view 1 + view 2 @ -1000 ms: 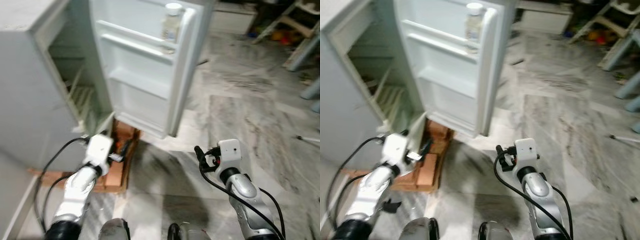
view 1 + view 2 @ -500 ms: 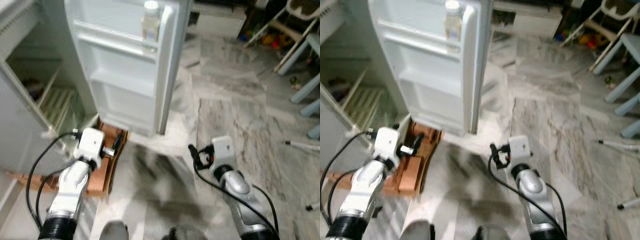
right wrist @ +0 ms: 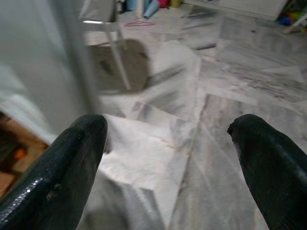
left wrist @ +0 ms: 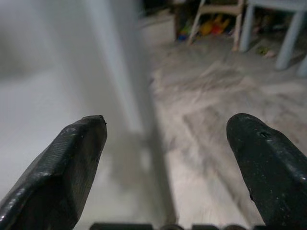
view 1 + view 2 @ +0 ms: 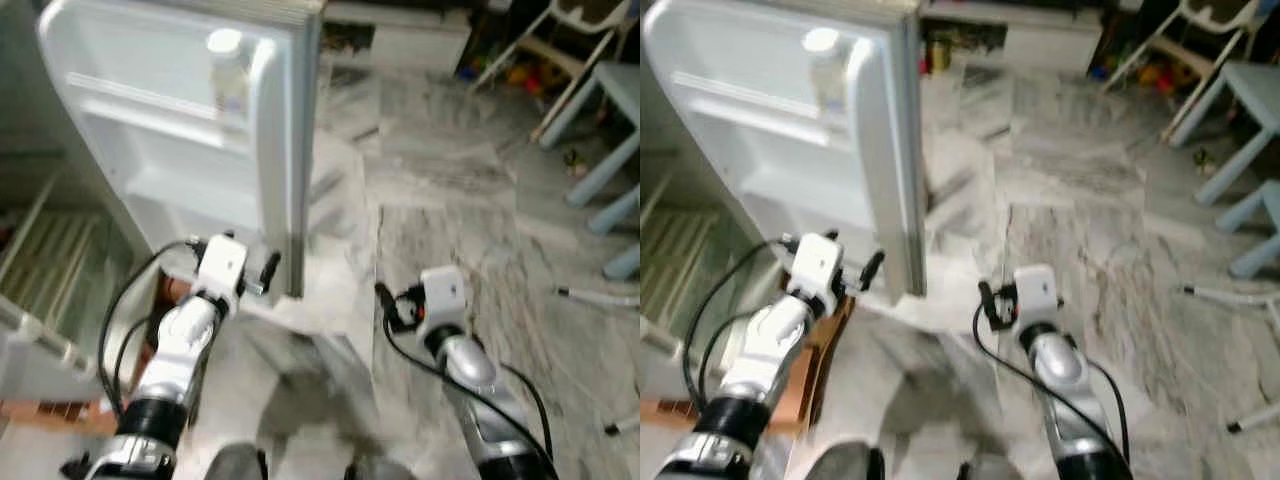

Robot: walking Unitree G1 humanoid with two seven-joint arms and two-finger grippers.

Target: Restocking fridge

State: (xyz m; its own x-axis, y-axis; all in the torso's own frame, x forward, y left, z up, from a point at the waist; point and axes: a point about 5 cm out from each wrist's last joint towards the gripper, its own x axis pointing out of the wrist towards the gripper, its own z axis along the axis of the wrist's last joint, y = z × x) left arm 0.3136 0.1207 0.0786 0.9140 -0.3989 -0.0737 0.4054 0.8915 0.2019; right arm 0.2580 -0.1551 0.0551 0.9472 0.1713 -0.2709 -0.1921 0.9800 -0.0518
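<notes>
The white fridge door [image 5: 180, 150] stands open, its inner shelves facing me. A clear bottle with a white cap [image 5: 228, 75] stands in the door's top shelf. My left gripper [image 5: 268, 270] is open, close to the lower part of the door's free edge; in the left wrist view the door edge [image 4: 120, 72] runs between the fingers [image 4: 72, 158]. My right gripper [image 5: 385, 298] is open and holds nothing, low over the marble floor [image 3: 230, 86] to the right of the door. The fridge's inside with a wire shelf [image 5: 45, 255] shows at the left.
A wooden base [image 5: 45, 412] lies under the fridge. Pale blue stool legs [image 5: 600, 140] and a wooden chair [image 5: 520, 45] stand at the back right. A white rod [image 5: 595, 295] lies on the floor at the right. A low white cabinet [image 5: 400, 35] stands behind.
The whole picture has shifted as the camera turned. Relative to the fridge, my left gripper has come from the wooden base to the door's free edge. My right gripper stays open.
</notes>
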